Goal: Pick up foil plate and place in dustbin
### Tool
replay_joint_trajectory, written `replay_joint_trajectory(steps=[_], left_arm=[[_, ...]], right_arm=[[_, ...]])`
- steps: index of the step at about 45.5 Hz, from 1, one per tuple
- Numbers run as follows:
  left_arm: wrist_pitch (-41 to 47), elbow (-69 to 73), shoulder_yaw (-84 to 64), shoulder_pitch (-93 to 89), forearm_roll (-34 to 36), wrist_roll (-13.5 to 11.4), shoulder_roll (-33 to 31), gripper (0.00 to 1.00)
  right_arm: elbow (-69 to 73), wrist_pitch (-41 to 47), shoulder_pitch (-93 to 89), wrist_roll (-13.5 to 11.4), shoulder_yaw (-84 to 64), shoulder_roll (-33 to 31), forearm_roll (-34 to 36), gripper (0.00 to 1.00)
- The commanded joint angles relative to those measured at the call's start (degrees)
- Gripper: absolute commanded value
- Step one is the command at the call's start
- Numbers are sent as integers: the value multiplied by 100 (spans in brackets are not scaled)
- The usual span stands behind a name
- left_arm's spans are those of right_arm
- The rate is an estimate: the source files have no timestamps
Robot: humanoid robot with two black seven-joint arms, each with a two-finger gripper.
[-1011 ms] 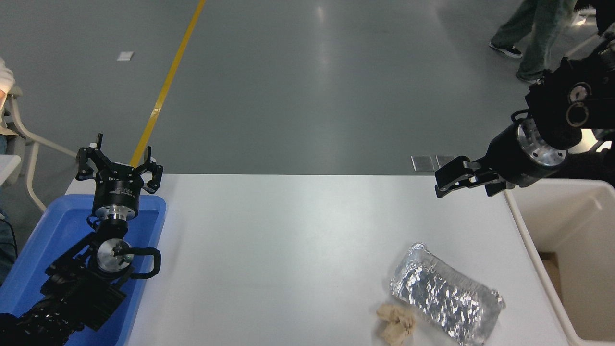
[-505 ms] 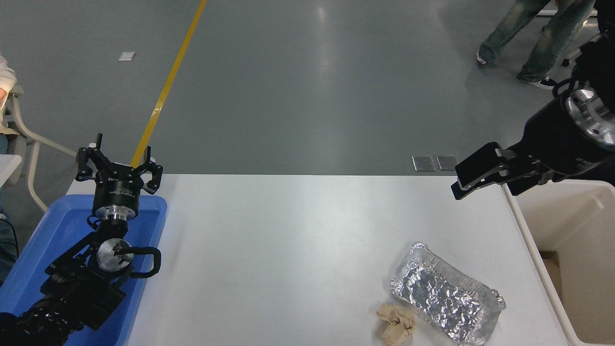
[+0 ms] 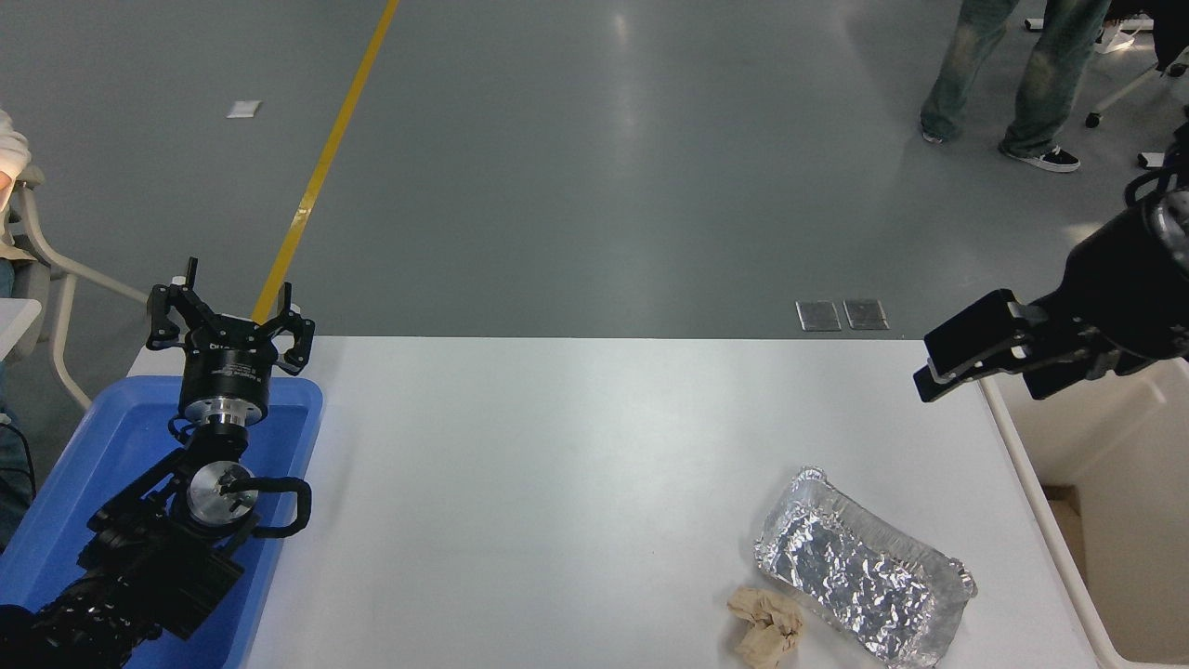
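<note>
Head view: right end effector (image 3: pixel 966 358) drawn back rightward over bench's (image 3: pixel 576 483) far right corner, above dustbin (image 3: pixel 1115 446) rim, empty; fingers spread. Foil plate (image 3: pixel 864 567) unmoved, flat at near right beside brown paper wad (image 3: pixel 766 627). Pickup not begun. Left end effector (image 3: pixel 230 325) spread, parked over blue tray (image 3: pixel 93 483).

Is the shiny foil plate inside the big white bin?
No, the foil plate lies on the white table, beside the dustbin.
</note>
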Motion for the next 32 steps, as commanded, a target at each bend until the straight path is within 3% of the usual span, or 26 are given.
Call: replay_joint_trajectory(steps=[1,9,17,26,32], left_arm=[[0,-2,0,0,8,0,0,99],[0,-2,0,0,8,0,0,99],[0,-2,0,0,8,0,0,99],[0,-2,0,0,8,0,0,99],[0,-2,0,0,8,0,0,99]], right_arm=[[-82,-291,-955,-114,-112,-846,-1122,100],[-249,-1142,-1922,-194,-165,-1637,-1448,100],[-627,-2180,-3310,-255,431,-1972,-1422,100],[-1417,-2831,-5709,-404,2312,-1867,-1378,100],[-1822,-2937,-6835,-545,3279,-1393,-1369,100]])
